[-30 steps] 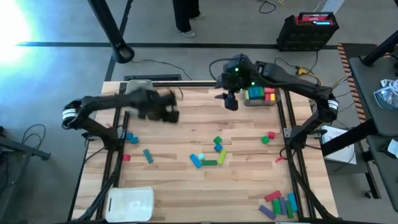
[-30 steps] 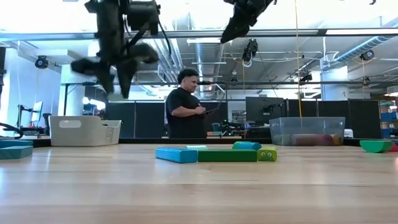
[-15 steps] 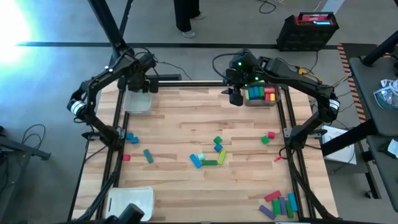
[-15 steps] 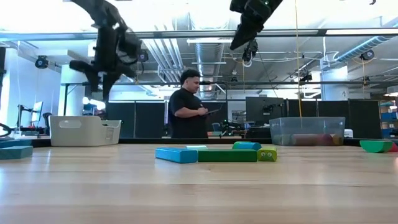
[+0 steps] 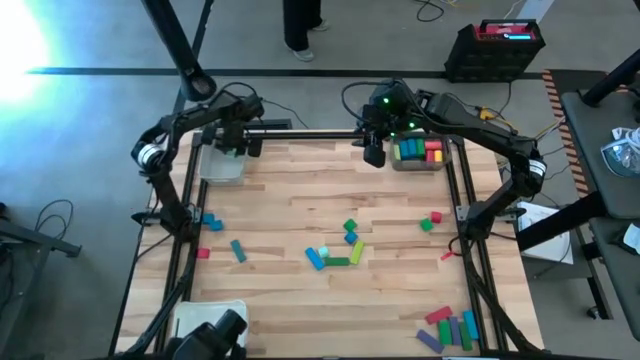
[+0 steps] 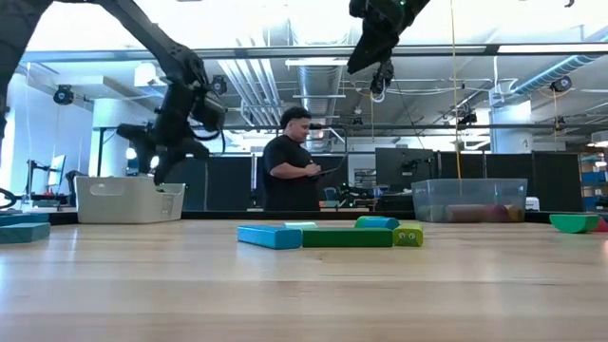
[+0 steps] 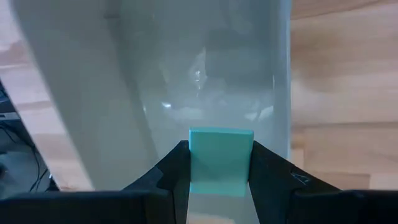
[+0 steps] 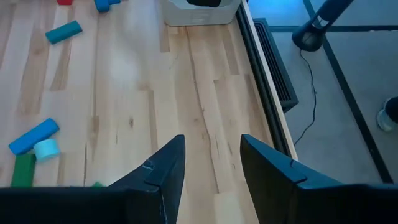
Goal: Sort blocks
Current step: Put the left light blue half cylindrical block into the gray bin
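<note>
Over the table's far left corner in the high view, the left gripper (image 5: 238, 143) hangs above the grey tray (image 5: 212, 166), the right gripper (image 5: 372, 152) beside the clear tray (image 5: 419, 163), loose blocks (image 5: 335, 250) mid-table. In the left wrist view, its fingers (image 7: 177, 174) clamp a teal block (image 7: 220, 159) above that tray. In the right wrist view, the fingers (image 8: 163, 171) stand apart, empty.

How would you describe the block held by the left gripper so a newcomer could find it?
Look at the grey tray at the table's far left corner. Above it, the left gripper pinches a teal block, the only block off the table.
</note>
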Tool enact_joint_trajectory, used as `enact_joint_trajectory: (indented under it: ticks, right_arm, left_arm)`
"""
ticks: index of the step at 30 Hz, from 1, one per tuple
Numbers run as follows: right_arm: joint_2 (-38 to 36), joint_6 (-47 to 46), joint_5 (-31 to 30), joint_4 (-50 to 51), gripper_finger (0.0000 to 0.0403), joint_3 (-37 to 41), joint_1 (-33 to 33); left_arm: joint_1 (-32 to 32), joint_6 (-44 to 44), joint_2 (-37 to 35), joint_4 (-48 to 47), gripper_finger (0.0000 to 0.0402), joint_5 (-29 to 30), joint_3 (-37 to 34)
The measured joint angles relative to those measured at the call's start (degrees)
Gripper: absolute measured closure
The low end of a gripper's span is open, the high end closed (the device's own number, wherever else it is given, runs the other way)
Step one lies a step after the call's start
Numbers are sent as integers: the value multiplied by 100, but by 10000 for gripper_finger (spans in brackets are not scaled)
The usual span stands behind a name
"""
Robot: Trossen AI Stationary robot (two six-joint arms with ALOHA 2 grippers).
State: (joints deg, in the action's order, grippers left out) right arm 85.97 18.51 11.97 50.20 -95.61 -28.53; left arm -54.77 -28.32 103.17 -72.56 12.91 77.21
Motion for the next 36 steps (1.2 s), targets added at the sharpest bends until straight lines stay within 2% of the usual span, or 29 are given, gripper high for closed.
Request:
enact_joint_trajectory:
  ticks: [8, 15, 20, 32, 36]
  right_arm:
    - [2, -136, 0, 1, 272, 0, 0]
    - [4, -145, 0, -154, 285, 2, 0]
    - [4, -159, -1, -438, 295, 2, 0]
    - [7, -144, -2, -619, 317, 2, 0]
    - [7, -143, -4, -620, 322, 3, 0]
  left_arm:
    - [-276, 259, 461, 146, 293, 17, 0]
    - [-539, 502, 556, 167, 293, -127, 0]
    - [-810, 666, 556, 250, 293, -450, 0]
    - [-938, 965, 557, 73, 293, -996, 461]
    - [-1143, 1005, 776, 42, 293, -1244, 459]
